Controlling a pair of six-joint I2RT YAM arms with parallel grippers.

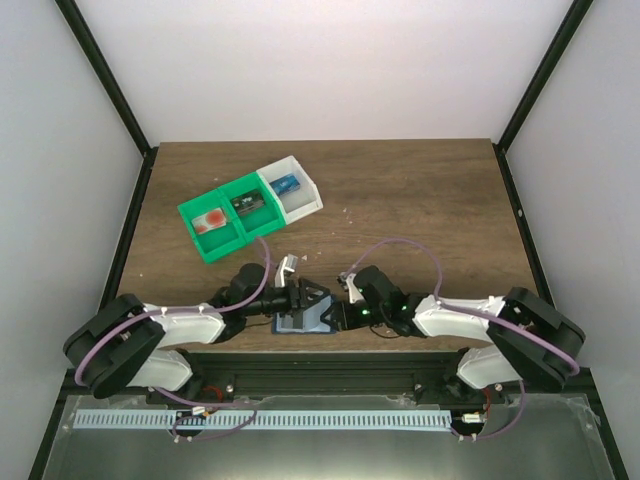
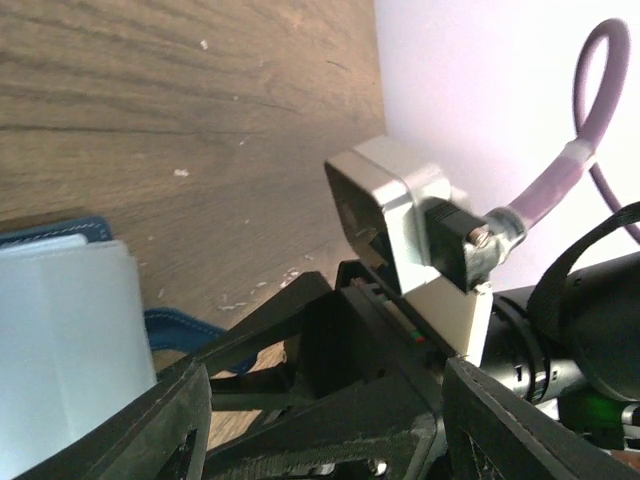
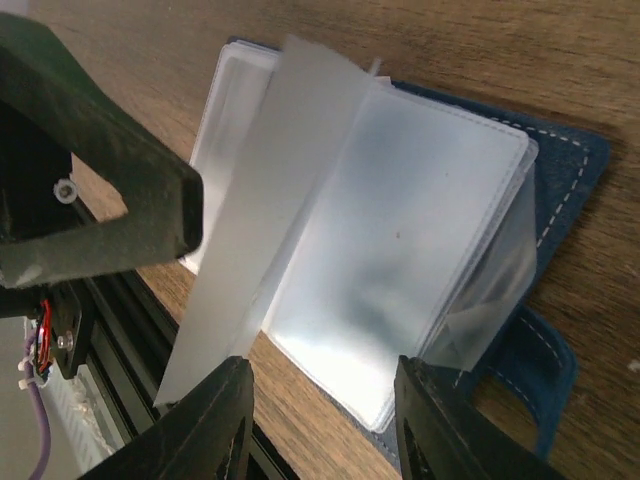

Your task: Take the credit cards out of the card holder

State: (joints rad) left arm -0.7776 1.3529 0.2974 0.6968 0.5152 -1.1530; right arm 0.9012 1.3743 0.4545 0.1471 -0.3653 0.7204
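Jaws apart, our right gripper hovers over the open card holder at the near edge of the desk, left gripper also apart beside it; the clear sleeves we see look empty, so we judge the task nearly done.

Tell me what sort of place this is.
Probably an enclosed robot test booth: plain white panel walls, black metal corner struts, and a brown wood-grain tabletop inside them.

light: bright, even | shadows: soft | glare: plastic sleeves | wrist cams fairly sharp
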